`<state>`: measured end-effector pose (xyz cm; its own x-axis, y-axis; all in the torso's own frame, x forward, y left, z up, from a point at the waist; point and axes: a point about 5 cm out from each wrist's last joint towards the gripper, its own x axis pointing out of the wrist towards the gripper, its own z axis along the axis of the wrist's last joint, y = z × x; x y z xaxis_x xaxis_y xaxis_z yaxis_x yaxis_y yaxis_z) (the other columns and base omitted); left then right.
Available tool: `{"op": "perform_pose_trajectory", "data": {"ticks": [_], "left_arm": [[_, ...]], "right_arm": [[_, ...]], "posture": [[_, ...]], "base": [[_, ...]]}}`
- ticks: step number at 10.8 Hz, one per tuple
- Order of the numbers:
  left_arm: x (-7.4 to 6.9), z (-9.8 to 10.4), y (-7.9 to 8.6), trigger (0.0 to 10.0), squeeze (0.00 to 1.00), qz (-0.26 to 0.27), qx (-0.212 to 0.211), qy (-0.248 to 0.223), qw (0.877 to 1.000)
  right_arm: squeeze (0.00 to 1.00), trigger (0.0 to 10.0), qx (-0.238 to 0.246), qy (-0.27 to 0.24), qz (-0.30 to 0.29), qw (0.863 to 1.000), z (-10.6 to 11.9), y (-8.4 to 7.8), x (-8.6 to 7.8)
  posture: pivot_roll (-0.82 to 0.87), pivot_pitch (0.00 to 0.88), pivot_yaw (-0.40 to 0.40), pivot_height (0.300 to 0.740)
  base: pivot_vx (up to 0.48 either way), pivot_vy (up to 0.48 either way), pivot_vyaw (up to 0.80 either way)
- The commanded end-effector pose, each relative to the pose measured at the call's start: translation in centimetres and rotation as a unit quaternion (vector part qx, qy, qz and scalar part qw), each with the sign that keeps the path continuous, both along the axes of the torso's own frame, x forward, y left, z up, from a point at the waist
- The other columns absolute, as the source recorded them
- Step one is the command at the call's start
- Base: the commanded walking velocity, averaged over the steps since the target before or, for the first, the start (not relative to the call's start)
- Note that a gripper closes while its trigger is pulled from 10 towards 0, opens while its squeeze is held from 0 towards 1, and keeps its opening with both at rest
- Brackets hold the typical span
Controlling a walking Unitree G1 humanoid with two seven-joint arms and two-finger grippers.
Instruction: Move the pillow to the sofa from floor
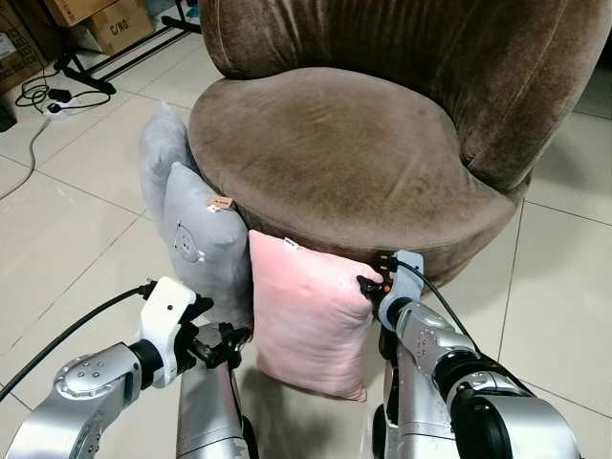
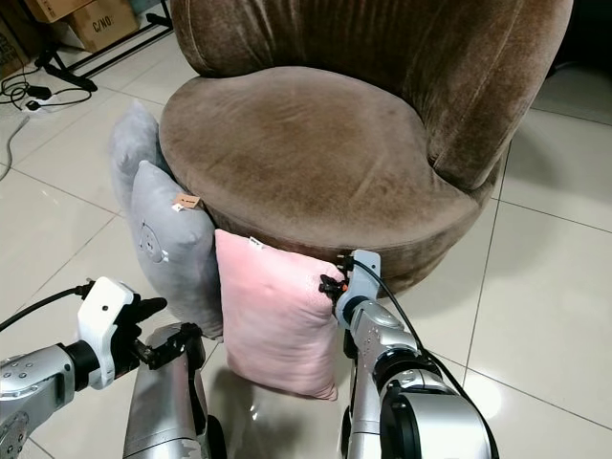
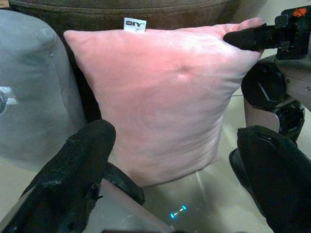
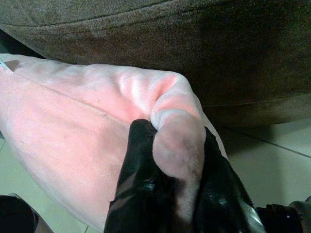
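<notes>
Pink pillow (image 1: 311,316) stands upright on the tiled floor (image 1: 76,220), leaning against the front base of a round brown velvet sofa chair (image 1: 335,153). A small white label (image 3: 134,24) sticks up from its top edge. Just to the robot's left of it, touching its side, stands a grey pillow (image 1: 203,244) with a small tag on top, and a second grey pillow (image 1: 161,153) is wedged behind that one against the chair.

The right gripper (image 4: 167,160) is at the pink pillow's upper corner on the robot's right side. Its two black fingers (image 4: 138,160) are clamped on that corner, with a fold of pink fabric bunched between them. The silver right arm (image 1: 449,363) reaches forward and down to it from the lower right.

The left gripper (image 3: 170,174) hangs low in front of the pink pillow, near its lower left corner. Its fingers (image 3: 77,170) are spread wide apart and hold nothing; the pillow's face shows between them.

Cardboard boxes (image 1: 105,19) and a black cable with a power strip (image 1: 57,100) lie on the floor at the far left.
</notes>
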<state>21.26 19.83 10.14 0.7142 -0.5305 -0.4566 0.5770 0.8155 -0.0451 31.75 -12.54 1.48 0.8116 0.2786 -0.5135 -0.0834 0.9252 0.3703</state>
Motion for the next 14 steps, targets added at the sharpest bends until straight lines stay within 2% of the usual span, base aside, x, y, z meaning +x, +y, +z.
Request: {"op": "perform_pose_trajectory", "data": {"ticks": [1, 3, 5, 6, 8, 9, 10, 11, 12, 13, 14], "left_arm": [[-0.1, -0.3, 0.2, 10.0, 0.00, -0.001, 0.005, 0.007, 1.000], [0.0, -0.5, 0.3, 10.0, 0.00, -0.001, 0.007, 0.004, 1.000], [0.2, -0.7, 0.8, 10.0, 0.00, 0.011, 0.013, -0.012, 1.000], [0.2, -1.0, 1.0, 10.0, 0.00, 0.019, 0.014, -0.018, 1.000], [0.9, -1.6, 0.8, 10.0, 0.00, 0.034, 0.014, -0.040, 0.999], [1.3, -1.3, 0.7, 10.0, 0.00, 0.038, 0.013, -0.050, 0.998], [1.7, -0.7, 0.7, 10.0, 0.00, 0.042, 0.012, -0.064, 0.997], [1.7, 0.4, 0.6, 10.0, 0.00, 0.042, 0.010, -0.085, 0.995], [1.8, 1.5, 0.3, 10.0, 0.00, 0.037, 0.008, -0.107, 0.994], [2.0, 2.9, 0.0, 10.0, 0.00, 0.034, 0.004, -0.133, 0.991], [2.2, 4.1, -0.1, 10.0, 0.00, 0.037, 0.005, -0.156, 0.987]], "right_arm": [[0.00, 0.0, 0.000, 0.009, 0.004, 1.000, -0.3, 0.0, -0.3], [0.00, 0.0, 0.006, 0.005, 0.006, 1.000, -0.2, -0.1, -0.1], [0.00, 0.0, 0.033, -0.014, 0.036, 0.999, 0.1, -0.7, -0.2], [0.00, 0.0, 0.058, -0.033, 0.057, 0.996, 0.4, -1.8, -0.4], [0.00, 0.0, 0.101, -0.090, 0.110, 0.985, 1.9, -5.1, -1.4], [0.00, 0.0, 0.118, -0.114, 0.116, 0.980, 3.0, -5.9, -1.5], [0.00, 0.0, 0.150, -0.158, 0.123, 0.968, 5.2, -6.9, -1.7], [0.00, 0.0, 0.216, -0.241, 0.115, 0.939, 10.0, -8.2, -1.5], [0.00, 0.0, 0.264, -0.334, 0.105, 0.899, 15.5, -9.0, -0.7], [0.00, 0.0, 0.267, -0.392, 0.072, 0.878, 19.3, -9.3, 0.2], [0.00, 0.0, 0.261, -0.430, 0.030, 0.864, 22.4, -9.5, 1.2]], "posture": [[0.01, 0.106, 0.080, 0.445], [0.01, 0.096, 0.078, 0.445], [0.01, 0.091, 0.072, 0.445], [0.00, 0.083, 0.079, 0.445], [-0.01, 0.057, 0.091, 0.445], [-0.02, 0.045, 0.098, 0.445], [-0.02, 0.042, 0.100, 0.445], [-0.02, 0.029, 0.105, 0.445], [-0.02, 0.024, 0.114, 0.445], [-0.02, 0.022, 0.117, 0.445], [-0.02, 0.020, 0.117, 0.445]], "base": [[0.000, 0.000, 0.00], [0.000, 0.000, 0.00], [0.000, 0.000, 0.00], [0.000, 0.000, 0.00], [0.000, 0.000, 0.00], [0.000, 0.000, 0.00], [0.000, 0.000, 0.00], [0.000, 0.000, 0.00], [0.000, 0.000, 0.00], [0.000, 0.000, 0.00], [0.000, 0.000, 0.00]]}}
